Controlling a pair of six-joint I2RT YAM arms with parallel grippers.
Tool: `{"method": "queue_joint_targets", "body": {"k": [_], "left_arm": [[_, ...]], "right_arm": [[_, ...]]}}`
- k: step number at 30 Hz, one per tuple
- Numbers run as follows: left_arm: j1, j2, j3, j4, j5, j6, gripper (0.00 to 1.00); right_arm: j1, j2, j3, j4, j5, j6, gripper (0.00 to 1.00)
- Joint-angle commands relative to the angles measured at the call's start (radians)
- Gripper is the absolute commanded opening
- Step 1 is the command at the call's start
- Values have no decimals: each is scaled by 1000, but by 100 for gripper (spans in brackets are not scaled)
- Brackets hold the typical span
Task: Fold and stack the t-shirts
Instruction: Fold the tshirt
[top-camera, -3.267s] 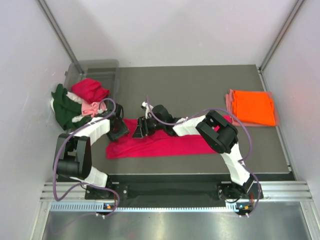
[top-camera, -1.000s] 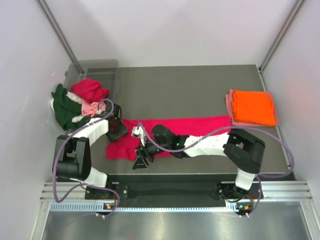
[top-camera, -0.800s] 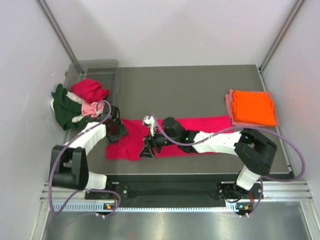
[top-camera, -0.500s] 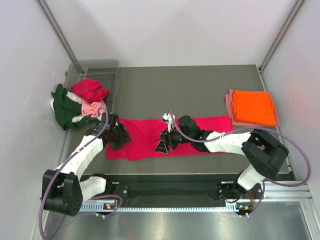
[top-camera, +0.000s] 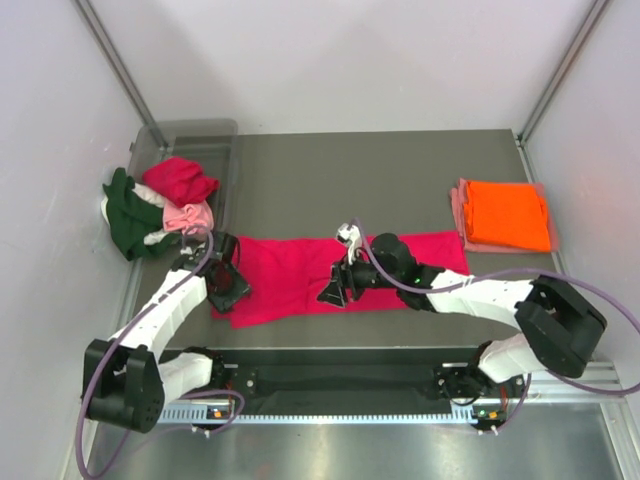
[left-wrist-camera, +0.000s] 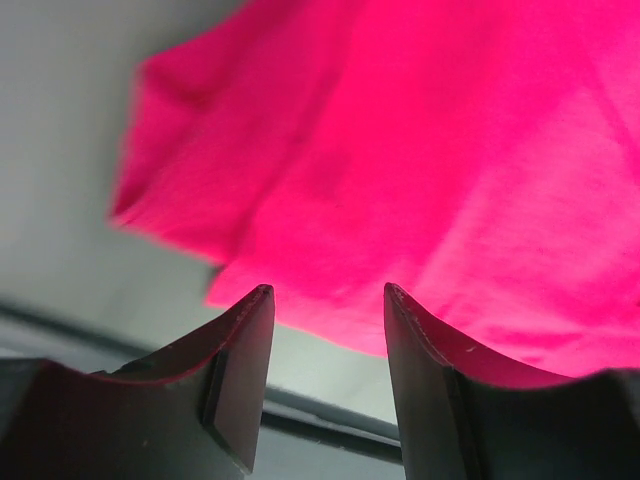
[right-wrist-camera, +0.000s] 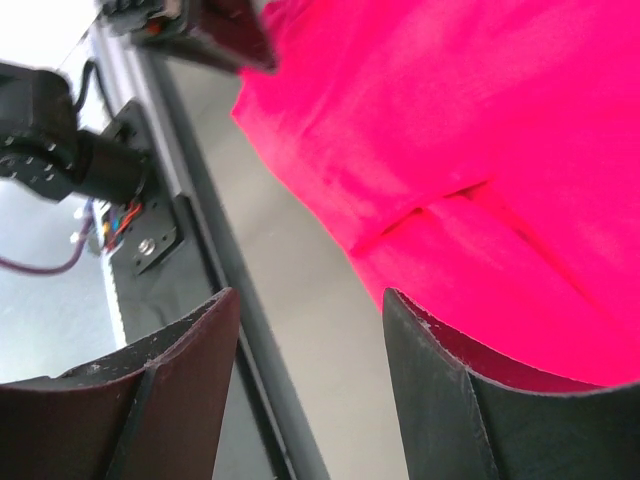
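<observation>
A crimson red t-shirt (top-camera: 290, 275) lies on the table as a long folded strip, left to right. My left gripper (top-camera: 227, 288) hovers over its left end, open, with nothing between its fingers. In the left wrist view the shirt's near-left corner (left-wrist-camera: 420, 150) spreads beyond the open left gripper (left-wrist-camera: 325, 295). My right gripper (top-camera: 334, 291) is open over the strip's near edge around its middle. The right wrist view shows that edge of the crimson shirt (right-wrist-camera: 450, 150) past the open right gripper (right-wrist-camera: 310, 300). An orange t-shirt (top-camera: 508, 214) lies folded on a salmon pink one (top-camera: 461, 205) at the right.
A clear grey bin (top-camera: 190, 135) stands at the back left. In it and over its left side lies a pile of crimson (top-camera: 180, 180), dark green (top-camera: 125, 218), pale pink (top-camera: 190, 215) and cream cloth. The table's near edge (right-wrist-camera: 230, 300) and black front rail lie just below both grippers.
The right gripper has travelled rightward along the shirt's near edge to its middle. The left gripper has shifted towards the near edge over the shirt's left end, its jaws slightly narrower.
</observation>
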Motion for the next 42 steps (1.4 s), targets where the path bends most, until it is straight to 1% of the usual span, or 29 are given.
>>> {"method": "queue_joint_targets", "body": {"k": [1, 4, 7, 8, 11, 13, 16, 20, 21, 27, 30, 34, 39, 40, 42], "left_arm": [[-2, -7, 56, -173, -116, -125, 53], [-2, -50, 33, -170, -72, -154, 54], [-7, -103, -15, -149, -3, -182, 56], [-10, -119, -47, -143, 33, -201, 56], [-42, -174, -117, -121, 69, -269, 57], [-76, -209, -154, -77, 77, -322, 57], [-103, -231, -212, -20, 89, -373, 57], [-128, -237, -277, 38, 89, -461, 56], [-137, -237, -285, 46, 89, -473, 56], [-140, -242, -306, 118, 23, -537, 54], [-140, -234, -314, 175, 12, -571, 53], [-140, -211, -318, 207, -18, -600, 53], [-140, -190, -328, 236, -55, -626, 52], [-140, -188, -331, 250, -61, -631, 52], [-139, -183, -341, 269, -66, -643, 52]], "right_arm": [[-24, -73, -20, -9, 82, -9, 60], [-59, -107, -25, -62, 160, 1, 59], [-94, -133, 4, -160, 245, -14, 59], [-100, -134, 32, -226, 269, -21, 59], [-128, -128, 98, -373, 389, -45, 57], [-142, -123, 119, -447, 487, -35, 57], [-181, -128, 127, -475, 527, -8, 56], [-203, -146, 109, -516, 590, 32, 56], [-203, -157, 107, -533, 631, 44, 56], [-205, -206, 77, -673, 786, 155, 56], [-205, -258, 32, -711, 821, 207, 56], [-208, -349, -28, -783, 877, 300, 57], [-208, -458, -100, -846, 897, 402, 58], [-205, -468, -106, -869, 897, 444, 58], [-206, -487, -120, -891, 906, 480, 58]]}}
